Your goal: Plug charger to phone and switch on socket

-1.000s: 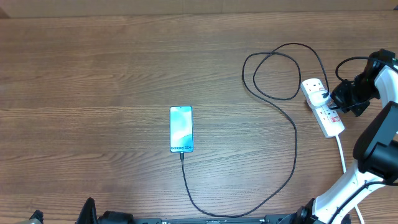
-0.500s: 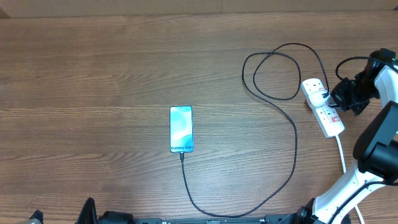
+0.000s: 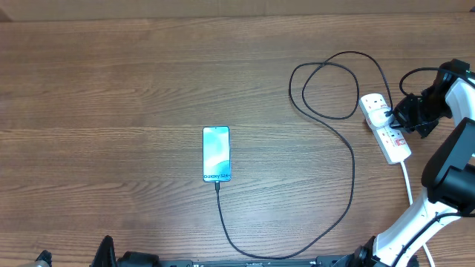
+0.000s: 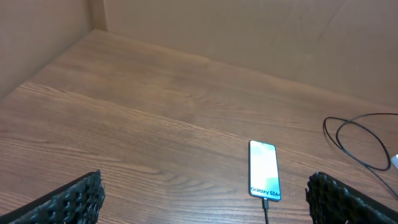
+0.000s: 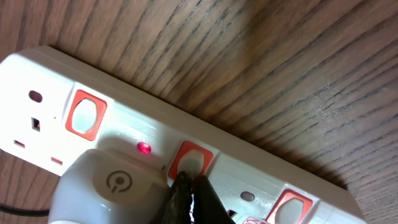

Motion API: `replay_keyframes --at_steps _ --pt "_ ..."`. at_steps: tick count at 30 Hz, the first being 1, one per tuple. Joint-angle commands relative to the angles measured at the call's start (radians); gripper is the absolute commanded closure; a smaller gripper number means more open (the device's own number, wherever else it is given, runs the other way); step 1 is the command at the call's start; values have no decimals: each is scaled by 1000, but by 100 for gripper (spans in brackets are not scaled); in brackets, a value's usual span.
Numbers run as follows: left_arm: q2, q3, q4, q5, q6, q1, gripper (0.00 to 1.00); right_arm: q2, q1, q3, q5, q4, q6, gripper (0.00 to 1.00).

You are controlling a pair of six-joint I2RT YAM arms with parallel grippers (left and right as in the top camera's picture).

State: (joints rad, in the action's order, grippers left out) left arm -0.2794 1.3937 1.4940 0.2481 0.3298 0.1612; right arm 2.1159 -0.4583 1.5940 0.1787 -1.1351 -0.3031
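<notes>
1. A wood-grain bench [image 3: 133,81] fills the overhead view, with a plain tan wall behind it in the left wrist view; the phone [image 3: 216,153] lies flat near the middle, screen lit, its long axis running away from the robot.
2. The charger cable [image 3: 350,174] meets the phone's near short edge and looks seated there; it sweeps right, loops, and ends at the power strip [image 3: 386,132] on the bench's right side.
3. The strip's long axis runs diagonally, far-left to near-right; a white plug body [image 5: 106,186] with a power symbol sits in it.
4. The right end effector [image 3: 407,117] is at the strip's right flank; in the right wrist view its fingers [image 5: 189,194] are pressed together with nothing between them, the tip touching, or all but touching, a red rocker switch [image 5: 188,160] straight ahead of it.
5. A small indicator lamp [image 5: 143,148] just beside that switch glows red; I judge that this outlet is probably live already.
6. The left end effector [image 4: 205,200] is parked at the bench's near edge with its fingers spread wide and empty, well apart from the strip; the right arm is plainly the nearer one.
7. The coming move turns on the tip-to-switch line: any further press goes forward and down onto the rocker, across the strip's long axis.
8. Against the earlier overhead frames little differs; the right end effector has edged slightly toward the strip, while phone, cable and strip lie as they did.
</notes>
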Motion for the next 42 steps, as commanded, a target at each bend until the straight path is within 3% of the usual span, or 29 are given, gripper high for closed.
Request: replay_keyframes --at_steps 1,7,13,18,24,27,32,35,42 --pt "14 -6 -2 17 -19 -2 0 24 -5 35 -68 -57 -5 96" --pt "14 -6 -2 14 -19 -2 0 -87 -8 115 -187 -162 -33 96" --pt "14 -6 -3 14 -19 -2 0 -383 -8 117 -185 -114 -130 96" --pt "14 -12 -49 43 17 -2 0 -678 -8 117 -142 -2 -217 96" --pt "14 -72 -115 63 37 -2 0 -971 -8 117 29 266 -253 96" --pt "14 -135 -222 76 37 -2 0 -1079 -8 117 55 399 -336 96" --pt "14 -303 -544 31 37 -2 0 -1183 -8 117 55 533 -370 78" --pt "14 -489 -777 4 37 -2 1 -1215 -8 117 55 509 -370 73" --pt "14 -815 -1077 -82 38 -2 1 -1218 9 116 63 465 -371 73"
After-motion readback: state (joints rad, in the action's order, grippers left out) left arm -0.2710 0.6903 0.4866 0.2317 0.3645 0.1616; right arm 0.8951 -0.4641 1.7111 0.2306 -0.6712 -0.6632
